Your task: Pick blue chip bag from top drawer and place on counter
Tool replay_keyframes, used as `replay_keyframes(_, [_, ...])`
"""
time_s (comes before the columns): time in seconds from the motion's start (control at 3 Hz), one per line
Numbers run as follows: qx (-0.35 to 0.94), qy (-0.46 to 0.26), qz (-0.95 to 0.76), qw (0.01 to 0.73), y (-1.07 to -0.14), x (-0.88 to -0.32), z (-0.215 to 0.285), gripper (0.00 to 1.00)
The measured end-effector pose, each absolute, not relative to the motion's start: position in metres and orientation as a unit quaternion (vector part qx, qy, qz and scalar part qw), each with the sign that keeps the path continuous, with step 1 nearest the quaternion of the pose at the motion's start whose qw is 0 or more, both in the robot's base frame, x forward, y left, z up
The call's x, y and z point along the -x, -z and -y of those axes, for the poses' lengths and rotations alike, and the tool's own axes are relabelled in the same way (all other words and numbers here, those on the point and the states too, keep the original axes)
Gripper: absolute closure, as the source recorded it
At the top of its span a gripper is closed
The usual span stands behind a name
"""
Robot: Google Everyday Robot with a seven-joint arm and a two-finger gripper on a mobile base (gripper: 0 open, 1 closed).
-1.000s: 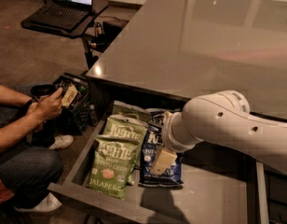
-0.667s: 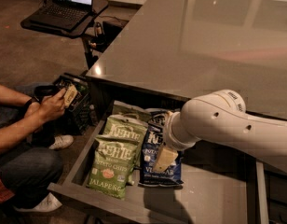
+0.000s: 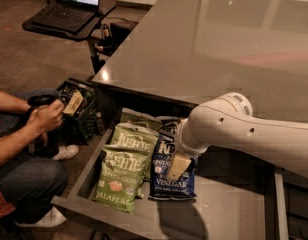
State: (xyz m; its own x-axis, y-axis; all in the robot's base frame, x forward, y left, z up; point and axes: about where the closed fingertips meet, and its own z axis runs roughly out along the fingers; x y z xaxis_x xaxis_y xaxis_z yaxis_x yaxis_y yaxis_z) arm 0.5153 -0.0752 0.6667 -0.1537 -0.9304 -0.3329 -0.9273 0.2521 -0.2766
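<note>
The blue chip bag (image 3: 170,183) lies flat in the open top drawer (image 3: 229,204), just beside the green bags (image 3: 125,170). The gripper (image 3: 178,165) hangs right over it, spread wide, but whether it has started to close cannot be told. This looks like the grasping step. The next move calls for a firm hold, then a lift to the counter (image 3: 204,49).

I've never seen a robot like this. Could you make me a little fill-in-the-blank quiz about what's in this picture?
1. The gripper is at the blue chip bag, which lies in the top ___.
2. The nearest green Kettle bag reads ___ along its lower edge.
3. The small black stand holds an open ___.

Missing words: drawer; Jalapeno; laptop.
</note>
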Motion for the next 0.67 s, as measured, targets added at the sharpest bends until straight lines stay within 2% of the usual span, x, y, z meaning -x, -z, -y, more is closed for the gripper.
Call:
replay_keyframes(0.33, [0.614,0.014,-0.760,0.213,-0.6604,-0.5161,0.0754,0.18])
replay_keyframes(0.67, [0.614,0.015,-0.760,0.213,-0.6602,-0.5161,0.0753,0.41])
